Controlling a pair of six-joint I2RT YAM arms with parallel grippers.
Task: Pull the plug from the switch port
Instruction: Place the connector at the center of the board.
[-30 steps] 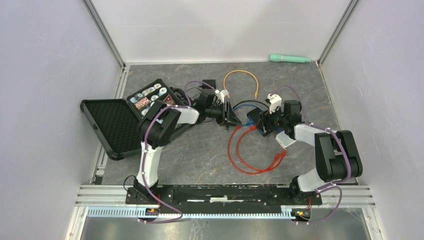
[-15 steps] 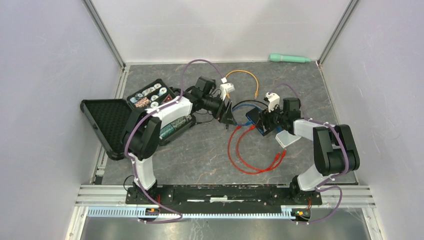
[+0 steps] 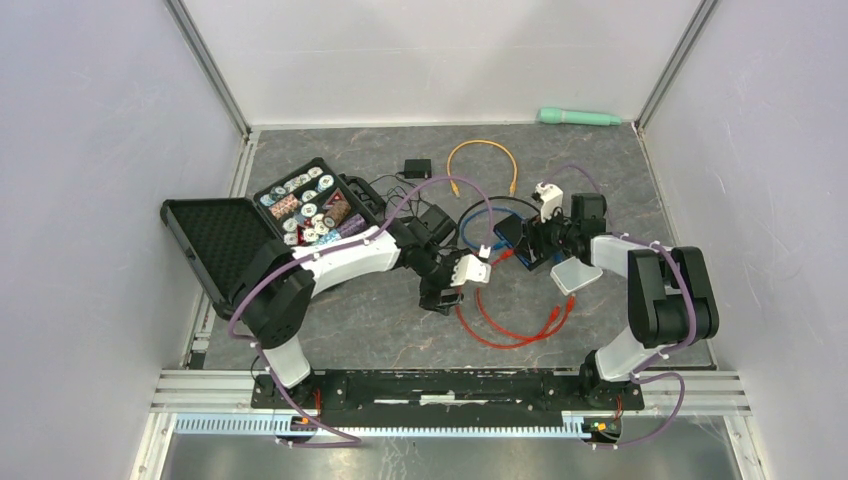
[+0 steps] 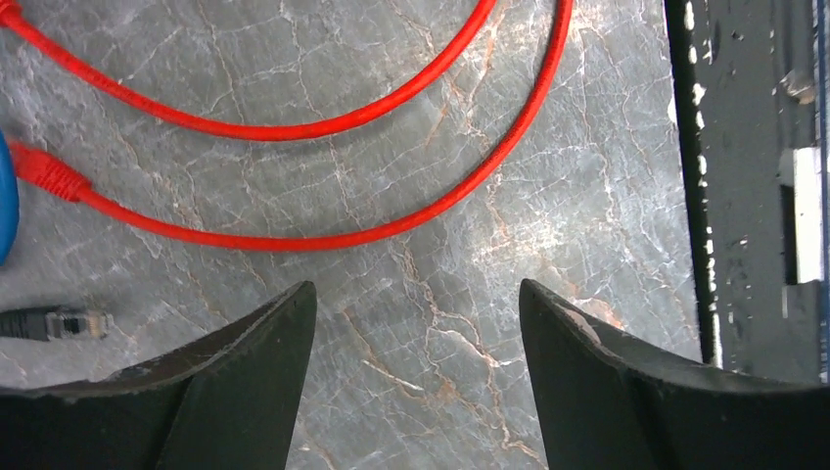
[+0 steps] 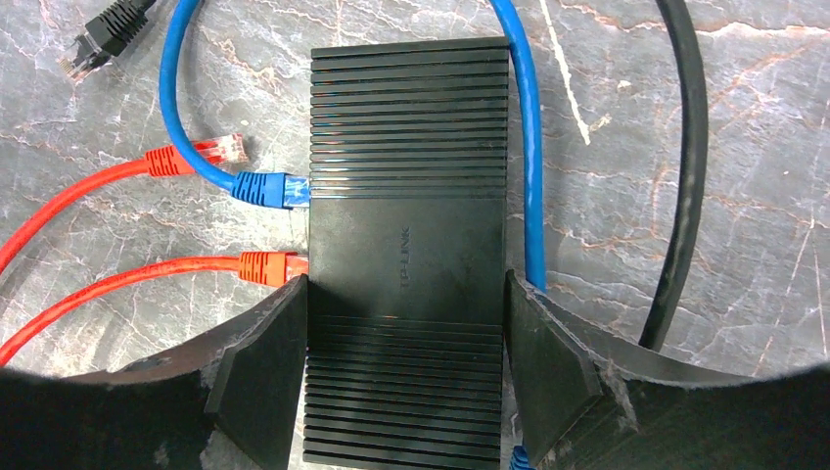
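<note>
At the ports of the switch [image 5: 406, 245], a blue plug [image 5: 269, 188] and a red plug [image 5: 266, 266] sat seated, my right tool [image 5: 404, 294] clamping the switch, my left tool [image 4: 416, 304] open and empty over red cable [image 4: 294, 127]; gripping a plug, I judged, came next.

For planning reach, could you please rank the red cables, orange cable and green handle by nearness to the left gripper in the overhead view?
From the left gripper:
1. Red cables, just to its right.
2. Orange cable, far centre.
3. Green handle, far right corner.
</note>
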